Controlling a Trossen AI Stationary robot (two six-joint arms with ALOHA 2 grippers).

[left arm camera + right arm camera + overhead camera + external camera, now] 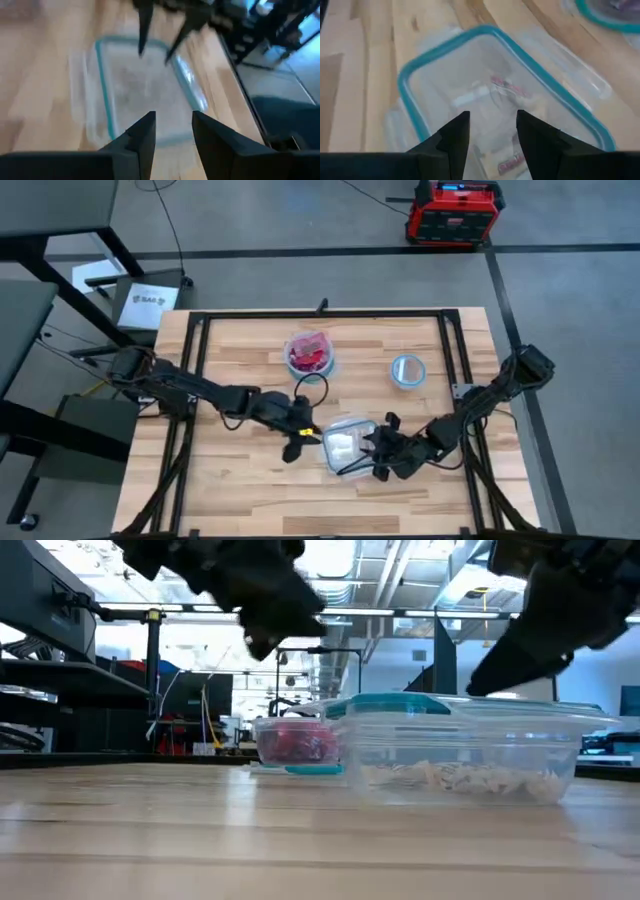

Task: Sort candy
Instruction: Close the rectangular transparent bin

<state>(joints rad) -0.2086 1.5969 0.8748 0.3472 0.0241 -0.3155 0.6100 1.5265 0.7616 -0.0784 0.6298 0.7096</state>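
Two pincers worked over one clear rectangular tub (pixel 349 446) near the front middle of the wooden desk (pixel 240 480). Your left pincer (pixel 297 442) hung at the tub's left edge with its fingers apart and nothing between them. Your right pincer (pixel 491 131) hung over the tub from the right, fingers likewise apart and empty.

Candy (pixel 492 95) lay loose on the tub floor: small flat wrapped pieces, whitish-silver for the most part, at least one with red print. More candy, red-wrapped, filled a round clear bowl (pixel 309 353) farther back; a second round bowl (pixel 407 370) to its right showed no contents that I could make out.

Judgement on the step: you were working at the tub's lid, which was on with its side flaps unlatched. For a pick once the lid is off:
- Choose a piece lying apart from its neighbours.
- Come straight down, clear of the teal rim.
- Close across the short width of the wrapper.
- Send one arm in at a time; the tub is narrow for both.

Wrappers looked thin, crinkled and slippery, so a shallow pinch may slide off. The tub walls were smooth hard plastic, light enough to shift if nudged.
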